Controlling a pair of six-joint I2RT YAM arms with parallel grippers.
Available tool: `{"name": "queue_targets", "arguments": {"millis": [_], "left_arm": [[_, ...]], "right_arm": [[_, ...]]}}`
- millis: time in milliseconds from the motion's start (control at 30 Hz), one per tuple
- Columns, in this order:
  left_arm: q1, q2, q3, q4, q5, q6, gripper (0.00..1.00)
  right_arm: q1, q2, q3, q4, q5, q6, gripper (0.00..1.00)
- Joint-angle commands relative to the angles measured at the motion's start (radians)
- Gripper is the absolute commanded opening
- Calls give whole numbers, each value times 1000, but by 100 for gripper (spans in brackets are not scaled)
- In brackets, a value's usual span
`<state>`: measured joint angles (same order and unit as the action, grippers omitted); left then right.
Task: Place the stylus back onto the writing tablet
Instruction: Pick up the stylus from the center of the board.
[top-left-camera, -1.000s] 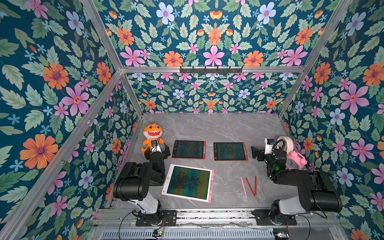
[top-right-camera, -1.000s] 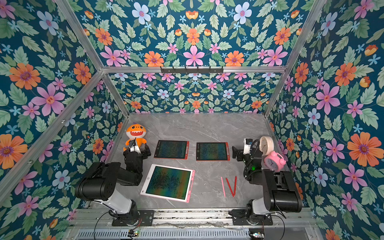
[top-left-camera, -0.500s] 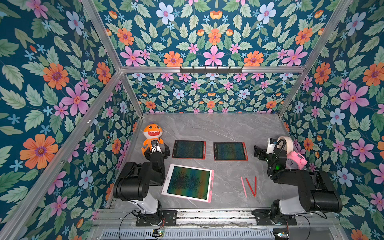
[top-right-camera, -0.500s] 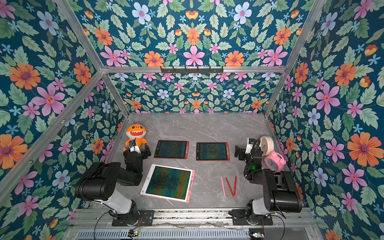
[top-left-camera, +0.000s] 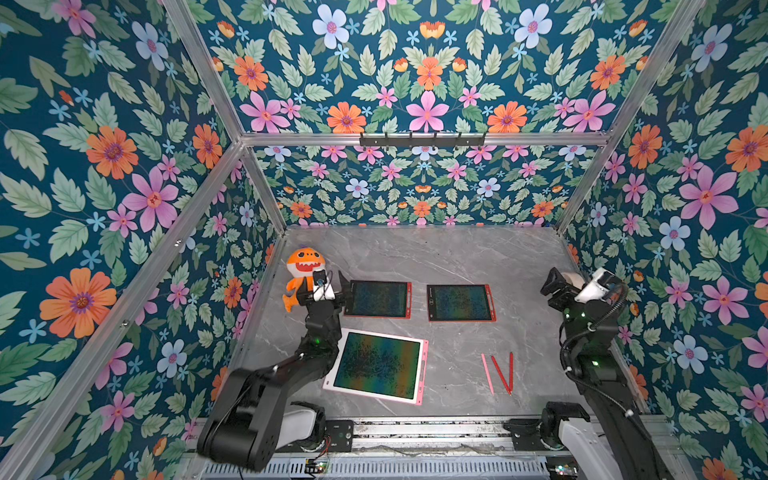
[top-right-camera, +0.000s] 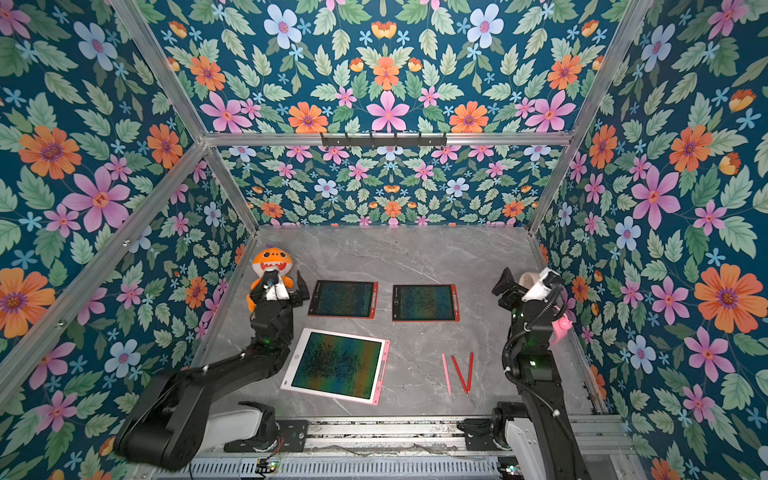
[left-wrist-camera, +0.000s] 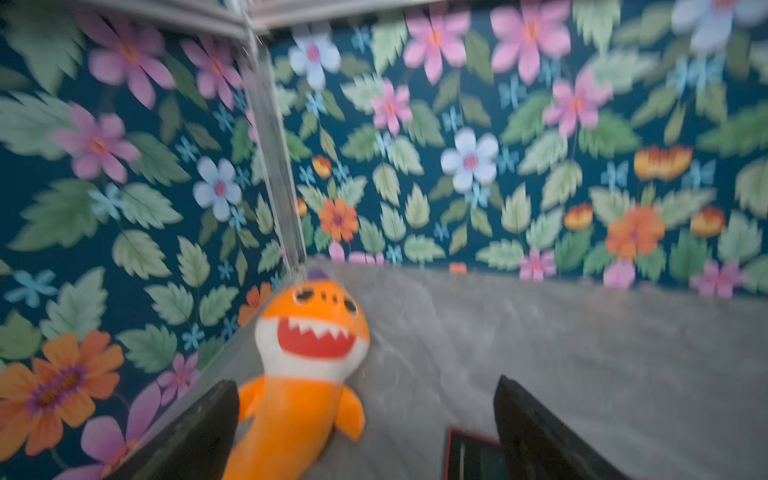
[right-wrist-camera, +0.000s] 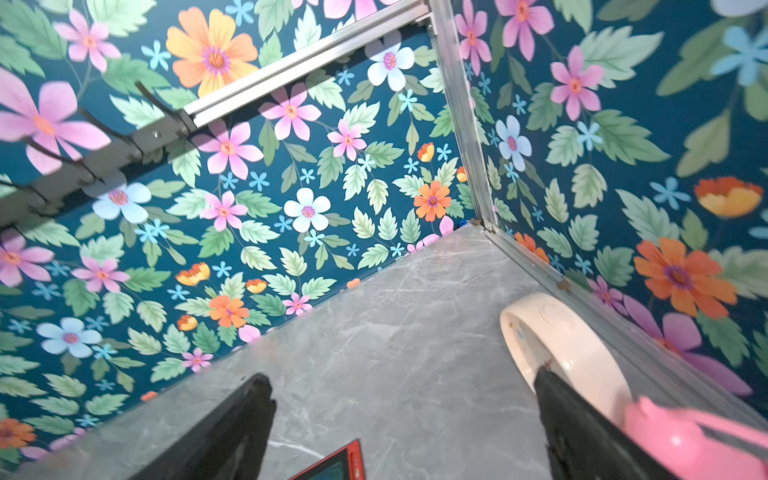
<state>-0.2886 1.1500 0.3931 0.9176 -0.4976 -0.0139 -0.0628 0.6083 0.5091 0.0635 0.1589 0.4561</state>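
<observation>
Approach step: we find left gripper (top-left-camera: 326, 291) and right gripper (top-left-camera: 555, 289) open, empty. Next, descend on the pink stylus (top-left-camera: 487, 374), seemingly the pink tablet's (top-left-camera: 378, 365).

I am looking into a purpose-built robot test booth, a lab cell and not a home or an office. Printed floral wallpaper (top-left-camera: 104, 187) is covering every wall, and bare aluminium framing (top-left-camera: 212, 83) is holding the panels together. A grey marble-look tabletop (top-left-camera: 436, 257) is serving as the work surface. The left arm (top-left-camera: 266, 386) and right arm (top-left-camera: 602, 374) are sitting on a metal rail (top-left-camera: 436, 430) at the near edge, with cables trailing beneath it.
</observation>
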Motion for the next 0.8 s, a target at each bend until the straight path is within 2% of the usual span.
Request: {"name": "queue_targets", "arguments": {"millis": [0,100,167,233,300,400,567,667,767], "left_arm": [[-6,-130,96,-528,-51,-226,100],[-7,-203,162,-769,16,-309,100],[-11,-221,205,-902,104,-314,100],[-35,-223,250,-1015,186,-320,98],[-49,-219,288,-1096,313,-317,93],[-100,-225,310,-1185,439,-309,91],[-205,-270,294,-1256,459,-330,91],[-221,-304,267,-1280,467,-367,91],[-227,-339,226,-1281,470,-384,92]], "right_arm": [[-10,-69,53,-495,-125,188,98],[-9,-18,114,-692,-293,227,94],[-9,51,141,-774,-409,221,89],[-8,121,157,-854,-494,218,80],[2,170,170,-918,-518,211,72],[82,223,170,-971,-457,238,63],[272,398,189,-1045,-293,322,60],[288,440,164,-1038,-259,358,51],[288,448,132,-1021,-220,369,48]]}}
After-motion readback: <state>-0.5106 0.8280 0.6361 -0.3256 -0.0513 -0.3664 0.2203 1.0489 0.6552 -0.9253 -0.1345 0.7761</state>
